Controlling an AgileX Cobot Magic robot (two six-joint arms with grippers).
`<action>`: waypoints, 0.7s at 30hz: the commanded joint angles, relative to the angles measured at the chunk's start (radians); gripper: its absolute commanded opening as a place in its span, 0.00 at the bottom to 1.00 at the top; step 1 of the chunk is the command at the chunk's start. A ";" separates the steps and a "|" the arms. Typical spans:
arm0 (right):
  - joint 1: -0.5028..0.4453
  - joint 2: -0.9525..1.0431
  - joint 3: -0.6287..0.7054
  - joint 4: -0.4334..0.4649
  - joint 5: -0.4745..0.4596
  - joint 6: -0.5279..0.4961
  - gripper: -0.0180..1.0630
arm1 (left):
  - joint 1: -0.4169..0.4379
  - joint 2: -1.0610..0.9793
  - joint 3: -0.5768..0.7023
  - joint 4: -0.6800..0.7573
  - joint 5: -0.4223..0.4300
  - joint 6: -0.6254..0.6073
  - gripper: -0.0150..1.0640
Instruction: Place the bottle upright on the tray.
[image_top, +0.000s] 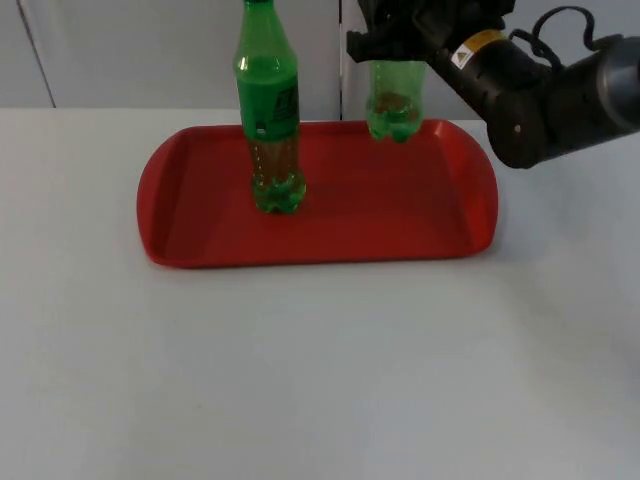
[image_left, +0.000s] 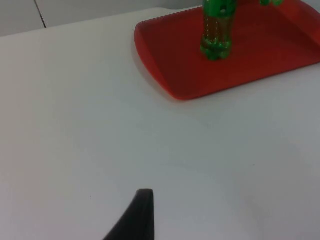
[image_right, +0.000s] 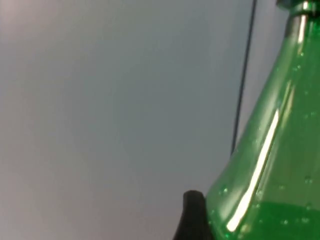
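A green bottle (image_top: 396, 100) hangs upright with its base just above the back right part of the red tray (image_top: 380, 210). My right gripper (image_top: 398, 45) is shut on its upper body, and its green shoulder (image_right: 270, 175) sits right beside the black fingertip (image_right: 192, 212). A second green bottle (image_top: 270, 110) with a green label stands upright on the tray's left-centre; in the left wrist view this bottle (image_left: 216, 30) stands on the tray (image_left: 260, 60). My left gripper (image_left: 142, 215) waits over bare table, off the tray's near left corner.
The white table (image_top: 320, 380) stretches wide in front of the tray and to both sides. A grey partition wall (image_top: 130, 50) closes the back, just behind the tray's far rim.
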 joint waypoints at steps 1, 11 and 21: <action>-0.010 0.021 -0.031 -0.002 -0.032 0.001 0.02 | -0.005 -0.004 0.005 0.003 -0.005 -0.004 0.99; -0.019 0.109 -0.066 0.001 -0.078 0.001 0.02 | -0.005 -0.004 0.005 0.006 -0.005 -0.004 0.99; -0.019 0.157 -0.066 -0.001 -0.091 0.001 0.02 | -0.005 -0.004 0.005 0.006 -0.005 -0.004 0.99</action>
